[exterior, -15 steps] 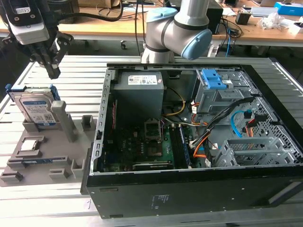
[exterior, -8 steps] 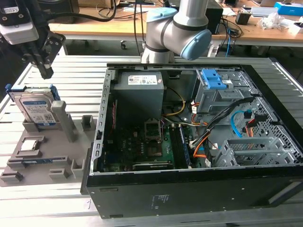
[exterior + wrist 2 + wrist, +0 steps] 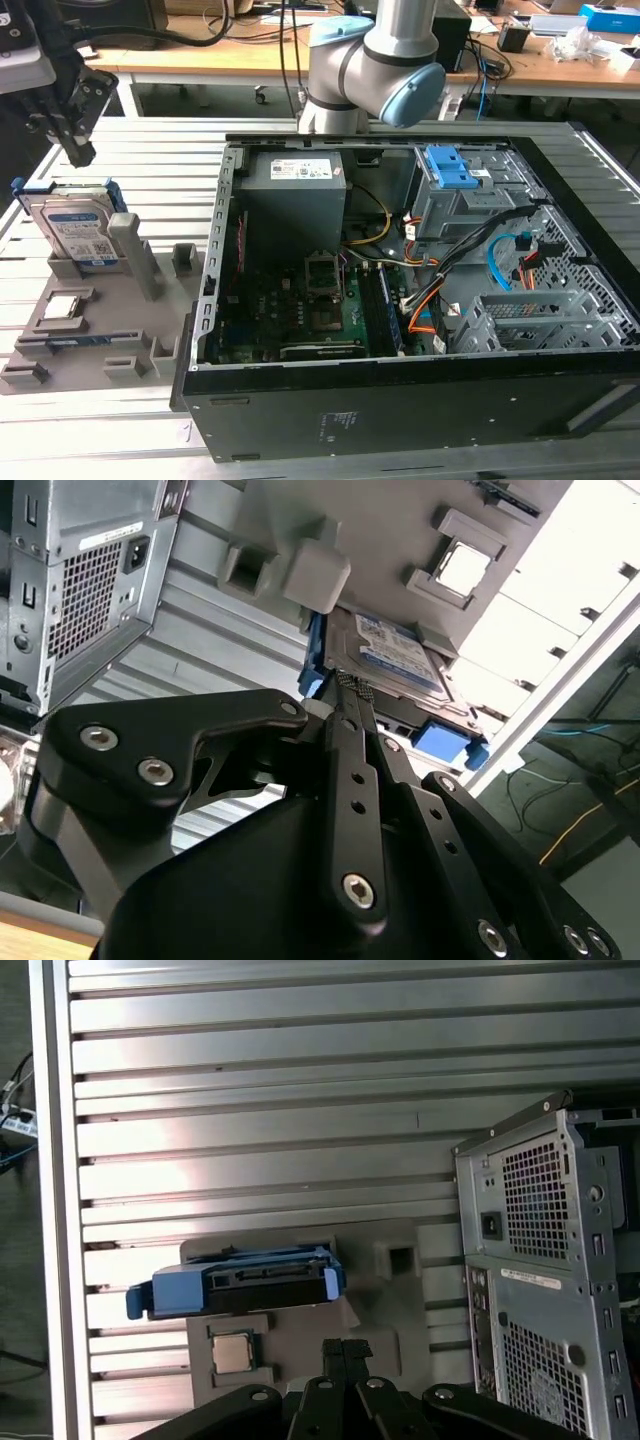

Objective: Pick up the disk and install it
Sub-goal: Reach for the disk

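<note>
Pinched narrow, the claw holds nothing; in both wrist views its fingertips meet with no gap. It hangs just above the disk without touching it, roughly over the upper edge.

Right under the claw, the disk stands on edge in a slot of the grey fixture, label face outward, with its blue side rails along the narrow sides. A little further from the claw, flat on the same fixture, lies the square processor chip. Well apart, toward the exterior view's right, sits the open computer case.

The step in hand looks like the approach for the pick, and nothing is installed yet. To do it well, I judge the jaws must spread wider than the disk's thickness before descending. They should straddle the two flat faces near mid-length and stay square to the slot, so the disk lifts straight without jamming.
</note>
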`<state>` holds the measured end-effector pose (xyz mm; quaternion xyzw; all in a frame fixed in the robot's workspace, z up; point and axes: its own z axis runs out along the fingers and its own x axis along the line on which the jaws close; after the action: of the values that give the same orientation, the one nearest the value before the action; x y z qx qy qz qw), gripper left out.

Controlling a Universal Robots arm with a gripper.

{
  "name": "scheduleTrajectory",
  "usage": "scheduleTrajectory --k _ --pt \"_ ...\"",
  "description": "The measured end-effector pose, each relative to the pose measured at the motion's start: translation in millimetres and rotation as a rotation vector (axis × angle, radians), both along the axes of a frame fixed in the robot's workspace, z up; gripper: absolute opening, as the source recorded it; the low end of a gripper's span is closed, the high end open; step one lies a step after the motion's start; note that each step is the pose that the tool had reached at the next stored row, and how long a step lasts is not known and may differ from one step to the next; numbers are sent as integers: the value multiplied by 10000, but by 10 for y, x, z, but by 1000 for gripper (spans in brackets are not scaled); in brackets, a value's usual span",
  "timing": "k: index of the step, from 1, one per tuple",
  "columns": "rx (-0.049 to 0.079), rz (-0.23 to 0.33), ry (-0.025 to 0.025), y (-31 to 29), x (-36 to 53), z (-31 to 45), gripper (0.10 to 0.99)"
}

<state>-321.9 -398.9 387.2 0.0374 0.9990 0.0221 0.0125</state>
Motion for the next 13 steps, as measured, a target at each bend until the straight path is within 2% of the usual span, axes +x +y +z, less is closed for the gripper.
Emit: scheduleTrajectory --k 13 --pt "0 0 1 0 -269 0 106"
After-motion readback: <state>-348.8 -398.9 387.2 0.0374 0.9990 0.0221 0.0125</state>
